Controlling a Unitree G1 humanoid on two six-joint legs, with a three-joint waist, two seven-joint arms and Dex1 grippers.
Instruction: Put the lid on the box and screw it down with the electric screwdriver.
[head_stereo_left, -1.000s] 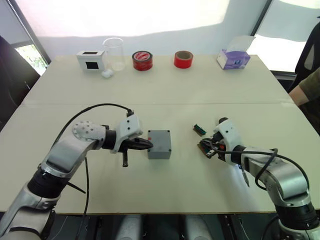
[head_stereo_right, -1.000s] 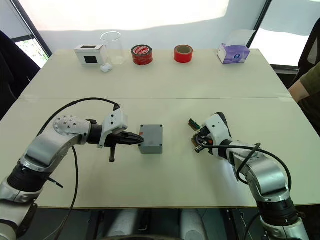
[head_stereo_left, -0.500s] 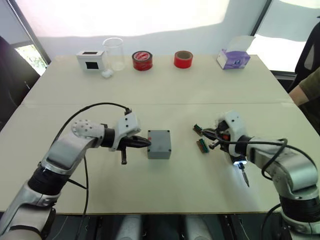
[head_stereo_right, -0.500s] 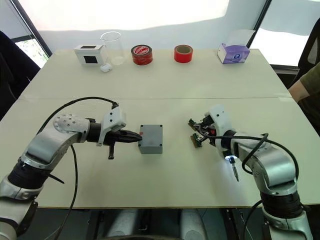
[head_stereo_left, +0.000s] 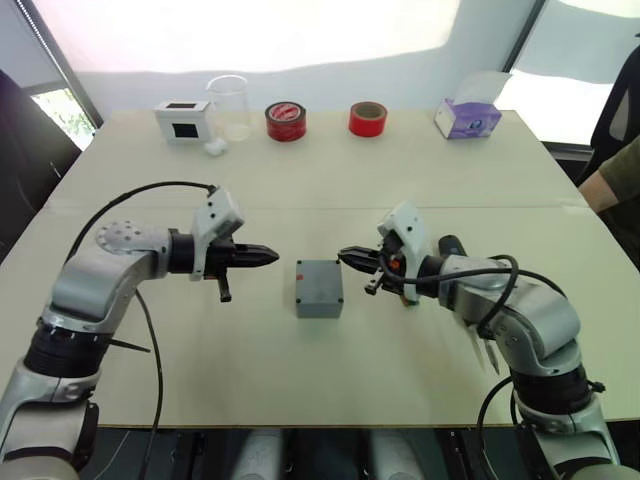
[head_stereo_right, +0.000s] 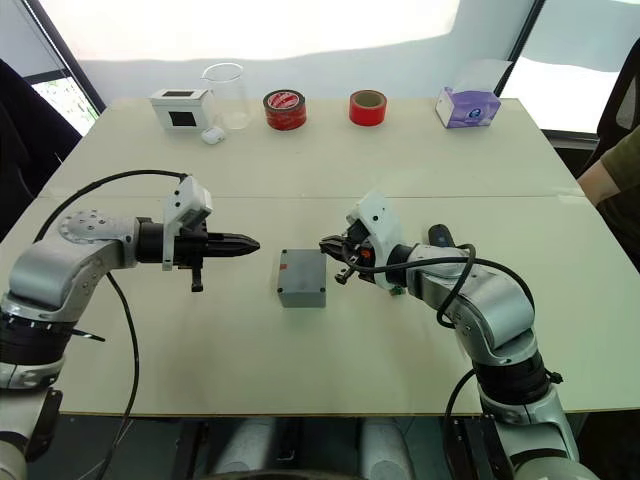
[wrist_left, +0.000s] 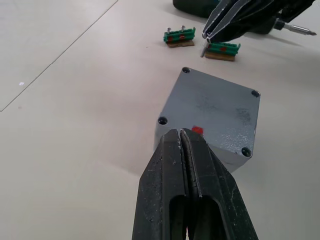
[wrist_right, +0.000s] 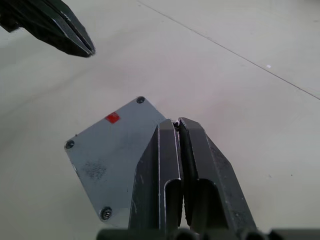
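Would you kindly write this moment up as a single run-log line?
lid: on small grey square box, screws in corners | left end effector: shut, apart | right end effector: shut on small screw, beside box | black cylindrical electric screwdriver: behind right arm

Strong daylight comes from the windows along the top of my head views, blown out white there, and spreads evenly over the pale table (head_stereo_left: 330, 190). Shadows under my arms are soft and faint. In both wrist views my own fingers (wrist_left: 200, 180) are sharp; the upper background softens slightly.
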